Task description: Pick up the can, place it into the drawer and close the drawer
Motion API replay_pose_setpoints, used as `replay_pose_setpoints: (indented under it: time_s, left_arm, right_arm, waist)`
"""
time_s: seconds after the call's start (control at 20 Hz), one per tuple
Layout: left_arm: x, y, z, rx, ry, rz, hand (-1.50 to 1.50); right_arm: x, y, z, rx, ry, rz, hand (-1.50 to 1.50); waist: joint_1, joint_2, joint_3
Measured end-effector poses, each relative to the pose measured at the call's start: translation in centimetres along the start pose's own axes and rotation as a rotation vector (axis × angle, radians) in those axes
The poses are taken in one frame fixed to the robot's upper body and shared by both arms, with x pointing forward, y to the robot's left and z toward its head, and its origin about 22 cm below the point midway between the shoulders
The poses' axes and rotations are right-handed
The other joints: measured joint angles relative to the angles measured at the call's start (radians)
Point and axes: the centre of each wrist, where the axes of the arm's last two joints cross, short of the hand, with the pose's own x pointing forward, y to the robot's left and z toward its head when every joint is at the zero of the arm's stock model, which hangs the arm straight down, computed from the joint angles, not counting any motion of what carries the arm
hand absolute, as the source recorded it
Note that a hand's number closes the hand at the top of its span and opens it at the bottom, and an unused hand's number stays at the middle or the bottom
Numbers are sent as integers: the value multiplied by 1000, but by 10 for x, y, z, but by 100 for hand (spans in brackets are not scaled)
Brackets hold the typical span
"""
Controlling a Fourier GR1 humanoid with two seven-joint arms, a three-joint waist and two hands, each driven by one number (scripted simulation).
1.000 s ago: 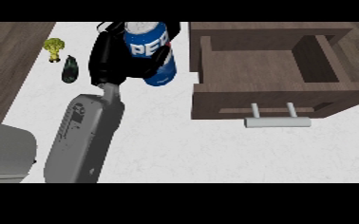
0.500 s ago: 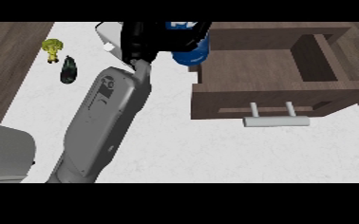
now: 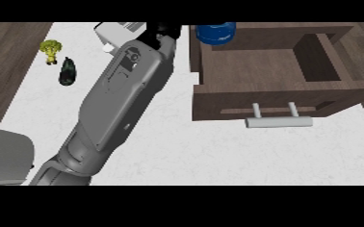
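Left hand (image 3: 163, 30) is mostly cut off at the top edge. Blue can (image 3: 216, 32), half visible, is held over the open drawer's (image 3: 250, 70) back-left corner.

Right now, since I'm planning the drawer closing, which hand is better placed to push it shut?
Probably the left: the left hand is beside the can at the open drawer, whose handle faces the robot. The right hand is out of view.
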Motion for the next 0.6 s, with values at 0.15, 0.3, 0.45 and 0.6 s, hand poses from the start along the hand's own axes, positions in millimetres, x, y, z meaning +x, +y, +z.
replay_pose_setpoints:
  time_s: [0.15,0.3,0.45,0.6]
  left_arm:
    - [2,-12,-6,-4,6,-9,150]
    - [1,-18,-12,-3,13,-13,150]
    - [-2,-28,-11,-9,17,-23,150]
    - [-1,-38,-14,-9,30,-27,150]
  right_arm:
    - [-2,-4,4,10,-1,-1,-150]
    - [-1,-2,5,5,-8,-2,-150]
    - [0,0,0,14,-9,3,-150]
    - [2,4,-5,12,-15,-1,-150]
  waist:
    - [-7,0,0]
    - [-9,1,0]
    - [-11,1,0]
    - [-18,3,0]
